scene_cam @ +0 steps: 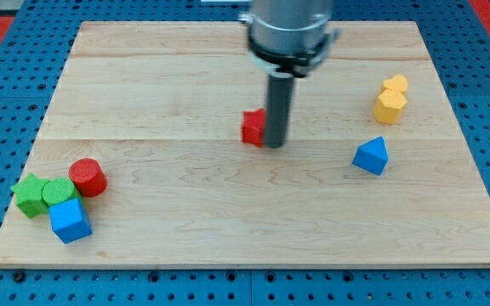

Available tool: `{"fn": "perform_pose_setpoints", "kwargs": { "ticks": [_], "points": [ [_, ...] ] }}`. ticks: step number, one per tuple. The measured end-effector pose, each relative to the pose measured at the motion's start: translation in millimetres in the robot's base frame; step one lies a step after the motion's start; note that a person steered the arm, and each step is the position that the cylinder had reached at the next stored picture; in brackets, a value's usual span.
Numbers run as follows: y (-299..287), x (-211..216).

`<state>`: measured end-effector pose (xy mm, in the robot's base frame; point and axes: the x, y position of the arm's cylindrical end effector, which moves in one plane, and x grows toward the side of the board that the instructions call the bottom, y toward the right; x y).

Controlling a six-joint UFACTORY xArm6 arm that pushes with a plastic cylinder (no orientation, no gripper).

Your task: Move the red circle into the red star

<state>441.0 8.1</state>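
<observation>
The red circle (87, 178) is a short red cylinder at the view's lower left, touching a green circle (58, 192). The red star (253, 127) sits near the board's middle, partly hidden by my rod. My tip (276, 144) rests on the board right against the red star's right side, far to the right of the red circle.
A green star (29, 195) and a blue cube (70, 220) crowd the red circle at the lower left. A blue triangular block (371, 156) lies right of centre. Two yellow blocks (390, 100) sit at the upper right. The wooden board (228, 221) ends close below the cluster.
</observation>
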Motion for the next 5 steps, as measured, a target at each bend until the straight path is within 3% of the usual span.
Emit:
{"fn": "perform_pose_setpoints", "kwargs": {
  "ticks": [1, 2, 3, 4, 5],
  "points": [
    [-55.8, -27.2],
    [-73.4, -28.6],
    [-23.4, 58.3],
    [-53.4, 100.5],
    [-82.7, 109.6]
  ]
}}
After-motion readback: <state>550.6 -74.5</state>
